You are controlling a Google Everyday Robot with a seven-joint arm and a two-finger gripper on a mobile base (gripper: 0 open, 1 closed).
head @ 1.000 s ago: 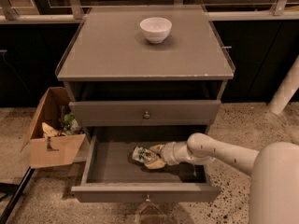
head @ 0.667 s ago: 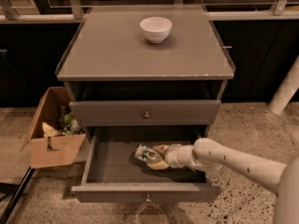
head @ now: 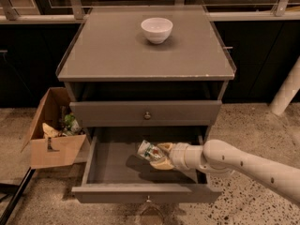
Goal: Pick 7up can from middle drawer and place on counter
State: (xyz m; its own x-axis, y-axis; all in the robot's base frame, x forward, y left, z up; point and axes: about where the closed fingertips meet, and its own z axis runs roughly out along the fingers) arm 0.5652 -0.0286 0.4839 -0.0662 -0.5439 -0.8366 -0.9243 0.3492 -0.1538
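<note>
The 7up can (head: 149, 151), green and white with a silver end, is tilted and held in my gripper (head: 159, 157) above the dark floor of the open middle drawer (head: 112, 165). A shadow lies under the can on the drawer floor. My pale arm (head: 243, 165) reaches in from the lower right. The fingers are shut on the can. The counter (head: 112, 55) is the flat grey-brown cabinet top above, with a white bowl (head: 156, 29) near its back.
The top drawer (head: 147, 115) with its round knob is closed above the open one. A cardboard box (head: 52, 130) with odds and ends stands on the floor at the left. A white post (head: 288, 90) leans at the right.
The can has come up off the drawer floor in my gripper and moved a little toward the drawer's middle. My arm now sits higher and further to the right.
</note>
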